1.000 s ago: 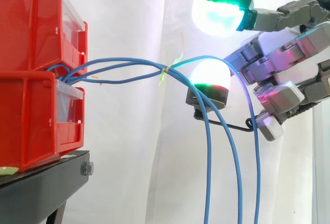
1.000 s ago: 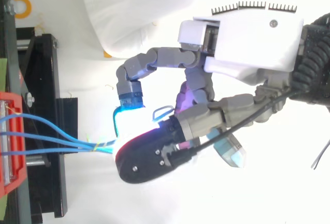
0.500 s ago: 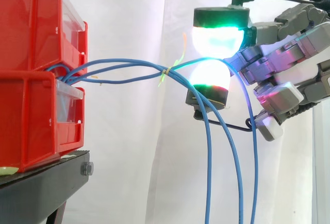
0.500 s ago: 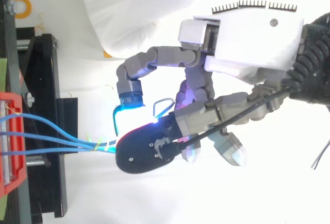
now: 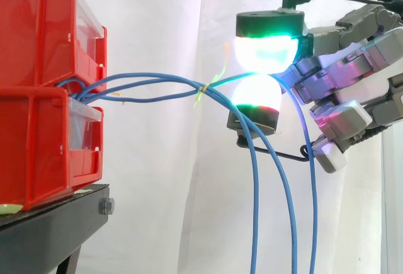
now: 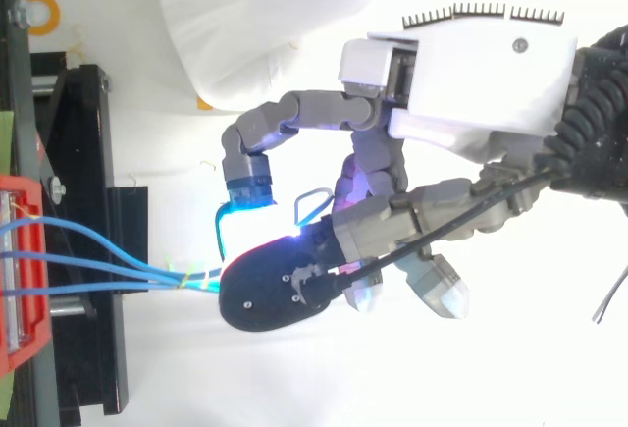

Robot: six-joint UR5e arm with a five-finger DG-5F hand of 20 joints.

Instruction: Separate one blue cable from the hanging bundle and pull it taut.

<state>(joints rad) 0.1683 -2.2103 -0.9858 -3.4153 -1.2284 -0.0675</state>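
Blue cable (image 5: pixel 227 77), long axis roughly level, from red bins (image 5: pixel 38 66) rightward into robot hand's (image 5: pixel 352 66) tight fingertip pinch.

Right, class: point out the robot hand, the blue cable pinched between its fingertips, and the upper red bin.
robot hand (image 6: pixel 471 74), top view, on its white body.
blue cable (image 5: pixel 223 79), side view, on the rising stretch just before the pinch.
upper red bin (image 5: pixel 38 28), side view, on its side wall.

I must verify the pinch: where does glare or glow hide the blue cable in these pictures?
Side view: the pads of the hand glow white where they pinch the blue cable, washing it out there. Top view: the same glow swallows the cable beside the hand.
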